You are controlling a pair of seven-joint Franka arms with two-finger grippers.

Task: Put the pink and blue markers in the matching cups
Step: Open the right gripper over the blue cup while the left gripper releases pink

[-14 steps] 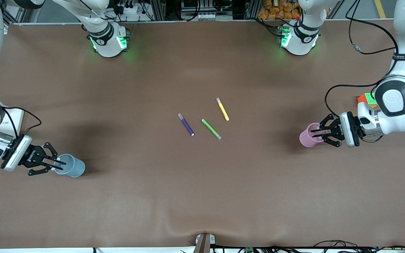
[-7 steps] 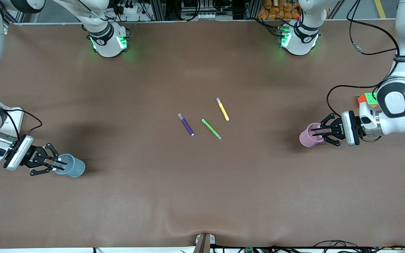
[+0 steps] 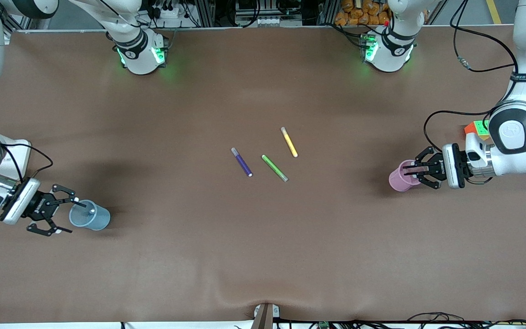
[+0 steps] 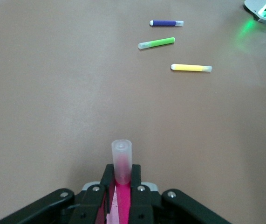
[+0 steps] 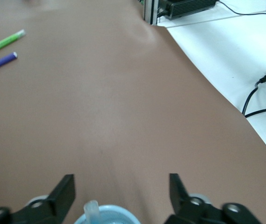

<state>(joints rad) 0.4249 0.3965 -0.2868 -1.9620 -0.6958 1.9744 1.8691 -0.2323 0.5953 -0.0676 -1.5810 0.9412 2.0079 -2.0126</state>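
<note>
Left gripper (image 3: 408, 171): fingers clamped on pink marker (image 4: 122, 186) over pink cup (image 3: 400, 177).
Right gripper (image 3: 65, 214): fingers spread wide, holding nothing; blue marker (image 3: 91, 212) in blue cup (image 3: 90, 218), mostly hidden.

Plain brown table cover (image 3: 263, 256). Translucent pale blue cup (image 3: 93, 218) with greyish-white marker cap (image 3: 91, 211) showing inside. Translucent pale pink cup (image 3: 400, 179). Magenta-pink marker (image 4: 122, 186) with clear greyish cap. Dark purple marker (image 3: 241, 161), green marker (image 3: 274, 167), yellow marker (image 3: 289, 142), all pale-tipped. Black gripper fingers (image 3: 69, 199) on white arms. Green lights on arm bases (image 3: 140, 51).
</note>
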